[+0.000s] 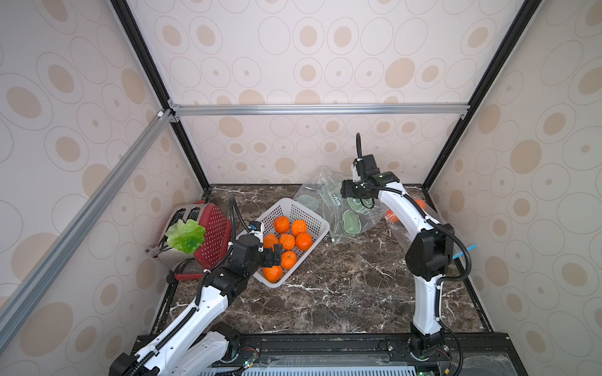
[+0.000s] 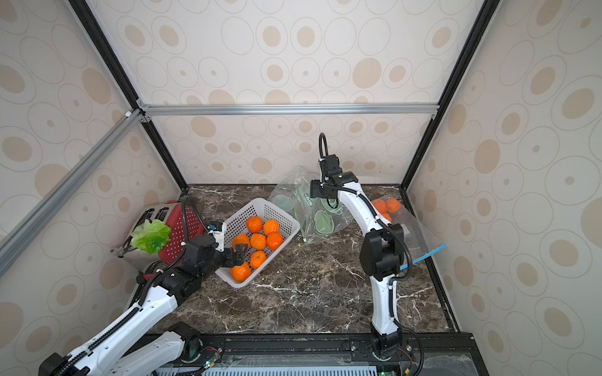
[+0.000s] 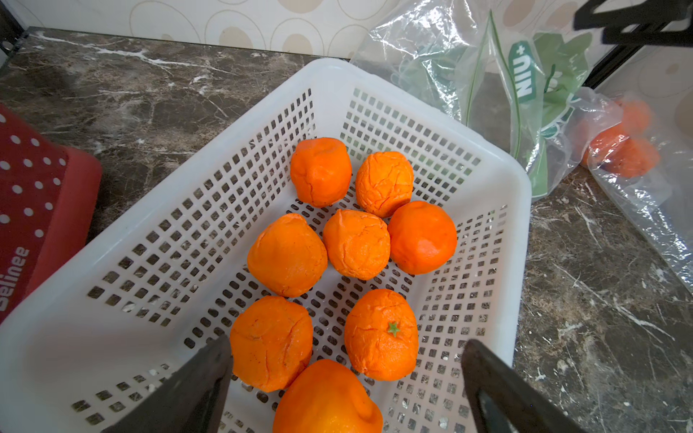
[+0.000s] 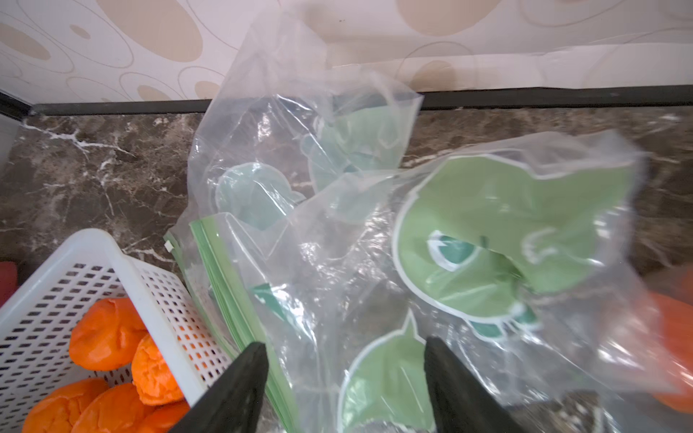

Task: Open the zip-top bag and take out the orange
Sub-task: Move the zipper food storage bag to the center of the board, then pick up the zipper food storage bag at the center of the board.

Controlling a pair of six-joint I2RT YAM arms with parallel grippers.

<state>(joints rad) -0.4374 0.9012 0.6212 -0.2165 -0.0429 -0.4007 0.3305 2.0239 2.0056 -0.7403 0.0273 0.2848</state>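
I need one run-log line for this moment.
left gripper: open, over basket | right gripper: open, above green-printed bag | second bag: oranges inside

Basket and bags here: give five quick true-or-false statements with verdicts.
1. The white basket holds oranges. True.
2. The left gripper is shut on an orange. False: its jaws stand open above the basket.
3. The clear bag beside the right arm holds more oranges. True.
4. The lettuce lies in the basket. False: it rests on the red toaster.
5. The right gripper hangs over the toaster. False: over the printed bags.
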